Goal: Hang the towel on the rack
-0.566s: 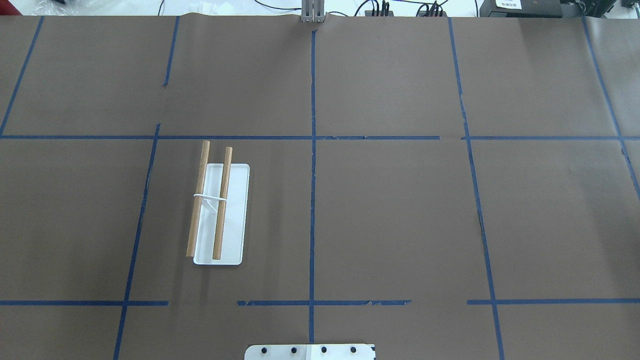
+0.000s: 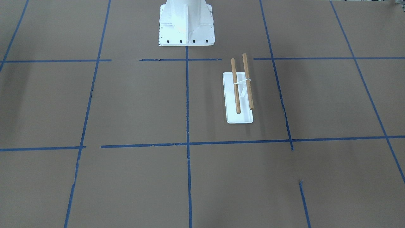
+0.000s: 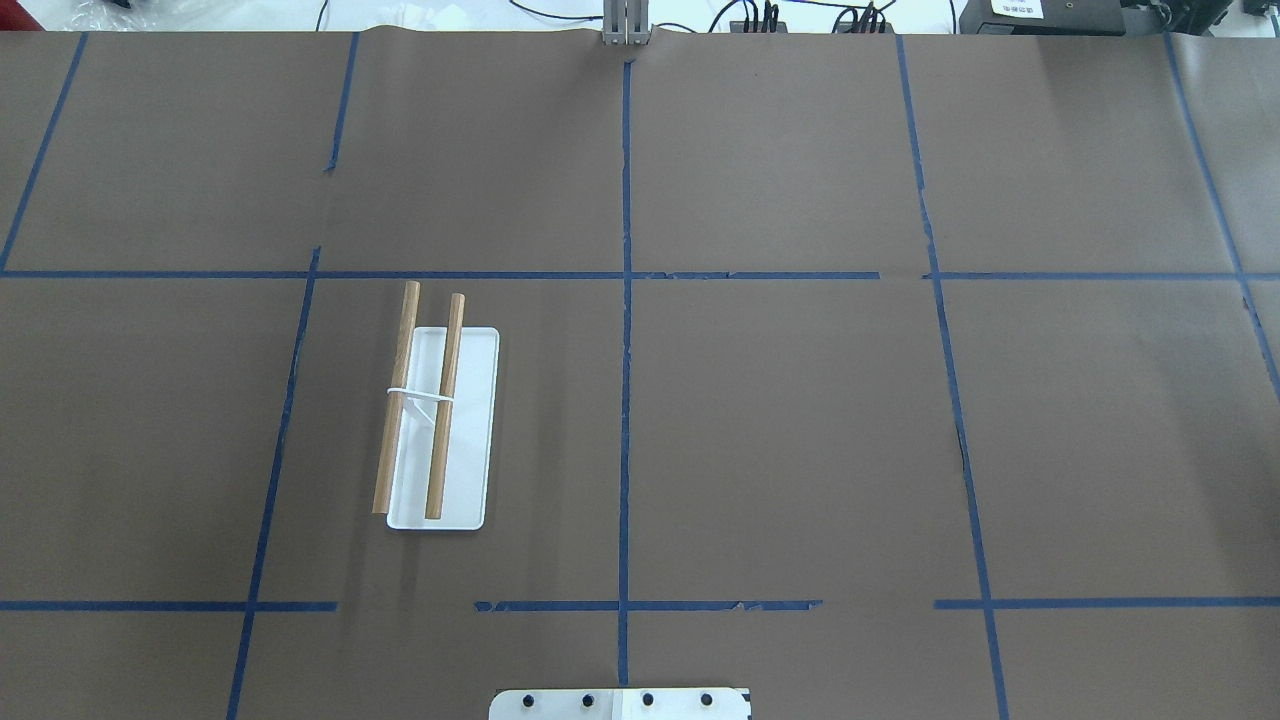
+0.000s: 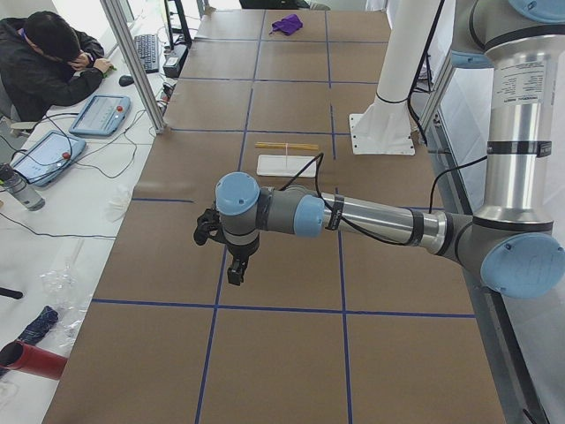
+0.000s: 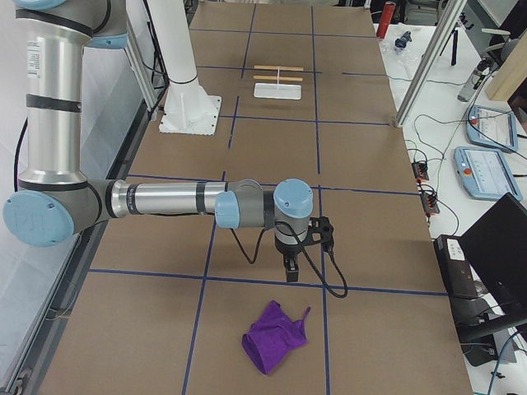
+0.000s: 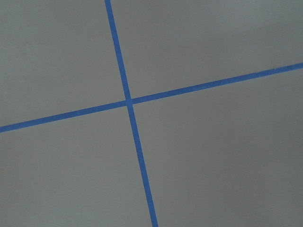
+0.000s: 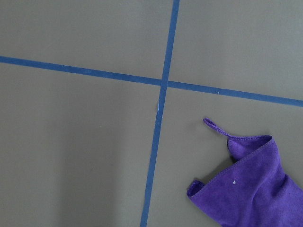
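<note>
overhead exterior: the rack (image 3: pixel 462 430) is standing on the robot's left half of the table (image 3: pixel 800 420), with its flat white base lying inside one square of blue tape; no arm is showing in this view.
dowels: two light-brown dowels (image 3: pixel 445 400) are running parallel above the base, side by side but apart. a thin white support is crossing them near mid-length, and nothing is hanging on them.
towel: the purple towel (image 5: pixel 276 346) is lying crumpled on the table at the end on the robot's right, well apart from the rack. in the right wrist view it is filling the lower right corner, a small loop is sticking out from one edge, and a tape crossing is lying just beside it.
right gripper: the right gripper (image 5: pixel 291 267) is pointing down above the table near the towel, not touching it, with a tape line running between the two. it is showing only in a side view, so i cannot tell whether its fingers are spread or closed.
left gripper: the left gripper (image 4: pixel 234 269) is hanging fingers-down over a tape line toward the robot's left end, well apart from the rack. it too is showing only from the side, so its state cannot be told.
left wrist view: bare brown table and one tape crossing are filling it.
pedestal: the white bolted pedestal (image 2: pixel 186 22) is standing at the robot's edge of the table.
operator: a person (image 4: pixel 44 62) in a dark jacket is sitting at the side bench.
</note>
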### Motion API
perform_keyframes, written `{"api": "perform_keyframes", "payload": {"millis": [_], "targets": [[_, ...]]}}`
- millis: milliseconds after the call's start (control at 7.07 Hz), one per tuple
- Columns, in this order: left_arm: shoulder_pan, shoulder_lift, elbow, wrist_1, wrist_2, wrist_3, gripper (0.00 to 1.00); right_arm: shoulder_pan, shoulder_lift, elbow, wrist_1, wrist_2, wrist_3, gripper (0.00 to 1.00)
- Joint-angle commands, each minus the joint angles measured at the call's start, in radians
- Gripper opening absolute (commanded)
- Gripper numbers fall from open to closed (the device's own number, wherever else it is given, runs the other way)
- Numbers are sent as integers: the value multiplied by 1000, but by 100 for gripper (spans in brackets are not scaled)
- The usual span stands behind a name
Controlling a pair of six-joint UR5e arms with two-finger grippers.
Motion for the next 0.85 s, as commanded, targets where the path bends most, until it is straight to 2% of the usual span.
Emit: {"api": "perform_keyframes", "payload": {"millis": [0, 283, 424, 566, 707], "targets": [[4, -73, -7, -35, -7, -3, 100, -1, -90, -31, 137, -4, -30, 100], [4, -103, 30, -175, -1, -8, 100, -1, -140, -175, 385, -9, -193, 100], [5, -109, 66, -182, -5, -8, 100, -1, -138, -276, 476, -10, -265, 99], [4, -109, 65, -182, -5, -6, 100, -1, -137, -321, 513, -36, -298, 92], [4, -108, 65, -182, -7, -6, 100, -1, -129, -332, 512, -108, -368, 83]]}}
